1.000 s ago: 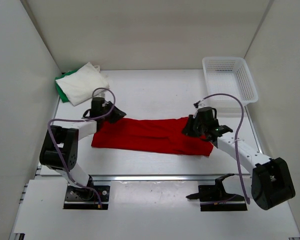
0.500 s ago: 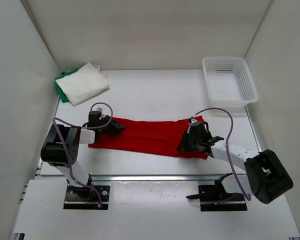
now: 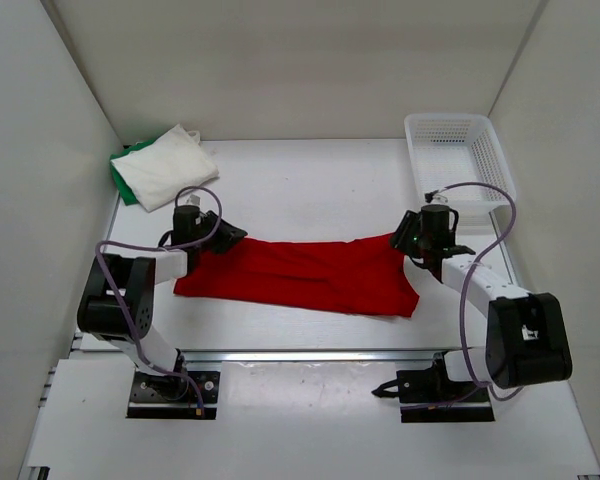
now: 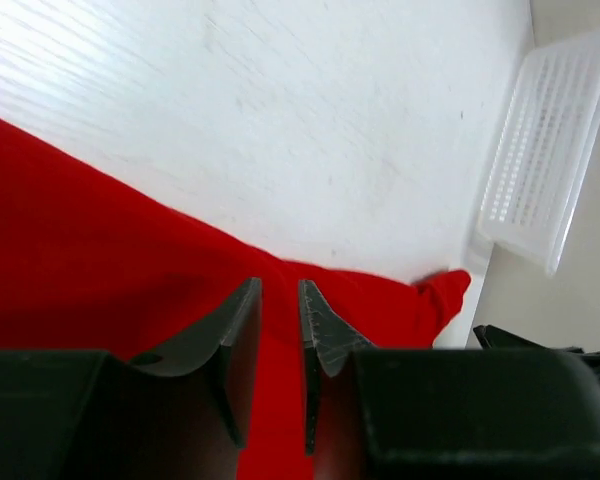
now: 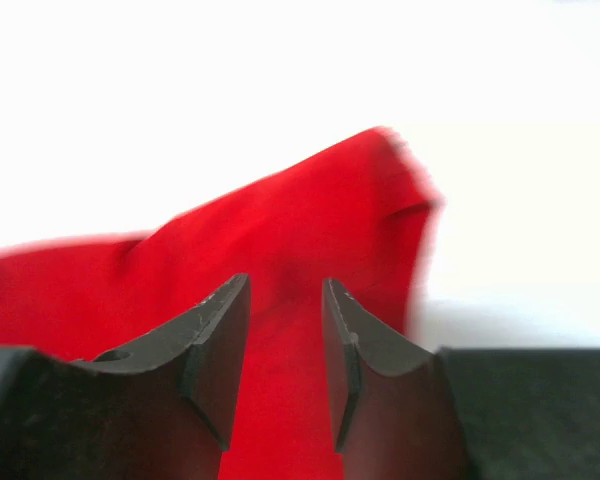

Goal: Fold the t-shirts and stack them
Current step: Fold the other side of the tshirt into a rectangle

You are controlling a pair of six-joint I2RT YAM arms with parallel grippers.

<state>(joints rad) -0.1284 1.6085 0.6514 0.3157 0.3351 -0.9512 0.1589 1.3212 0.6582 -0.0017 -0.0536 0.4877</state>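
The red t-shirt [image 3: 300,272] lay flat across the middle of the tabletop [image 3: 320,190], drawn out into a long left-to-right band, wider at its right end. The white t-shirt [image 3: 165,168] sat folded in the far left corner atop the green t-shirt [image 3: 119,178], which showed only an edge.

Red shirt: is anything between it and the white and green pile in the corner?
Only the left gripper and its purple cable: otherwise bare table lies between the red shirt and the pile. The left gripper sits at the shirt's end nearest it.
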